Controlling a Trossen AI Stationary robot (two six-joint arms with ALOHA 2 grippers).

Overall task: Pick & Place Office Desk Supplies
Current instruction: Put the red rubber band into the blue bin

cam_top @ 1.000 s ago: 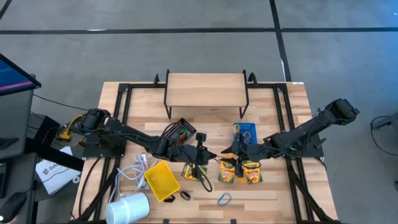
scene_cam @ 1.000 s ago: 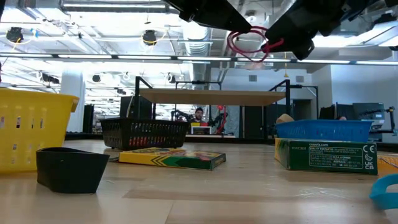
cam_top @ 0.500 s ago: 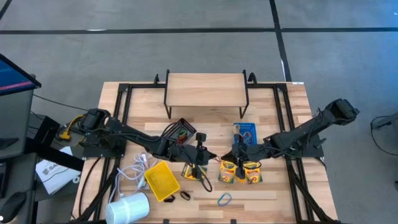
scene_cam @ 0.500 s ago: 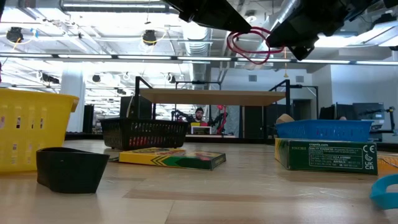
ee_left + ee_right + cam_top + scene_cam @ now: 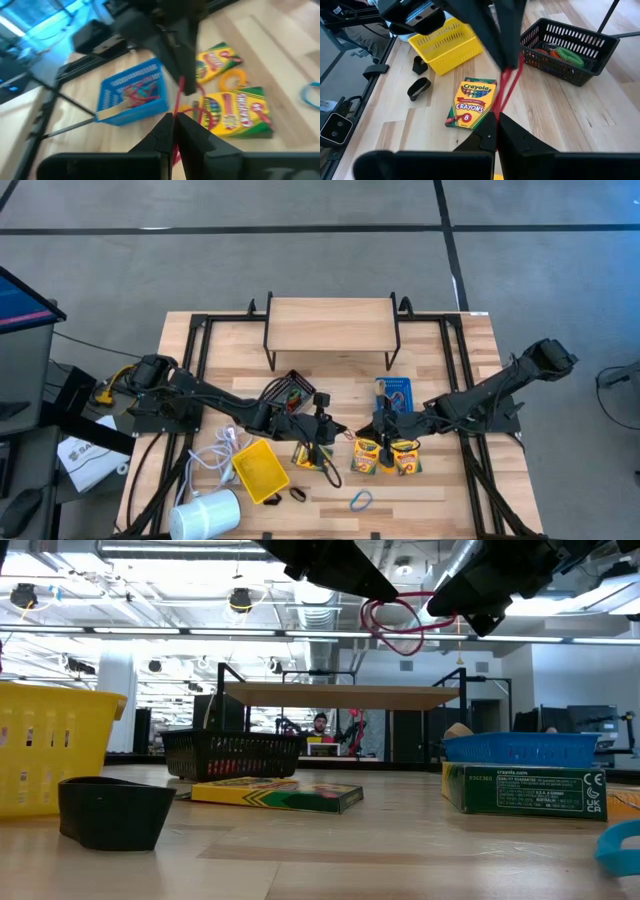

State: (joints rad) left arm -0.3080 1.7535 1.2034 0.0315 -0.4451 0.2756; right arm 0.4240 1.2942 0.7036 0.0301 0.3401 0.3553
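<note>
Left gripper [image 5: 385,592]: I see its fingers pinched on the thin red rubber-band loop [image 5: 393,626].
Right gripper [image 5: 440,608]: fingers clamp the same loop above the tabletop [image 5: 400,850].

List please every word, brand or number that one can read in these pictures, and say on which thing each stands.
"Crayola", "CRAYONS", "8": front of the flat yellow-and-green cardboard crayon box lying on the wooden table.
"Crayola": pair of yellow-and-green crayon boxes, blurred but legible.
"crayola.com", "UK CA": green side of the crayon box standing beside the blue plastic bin; its other lines are too small to read.
</note>
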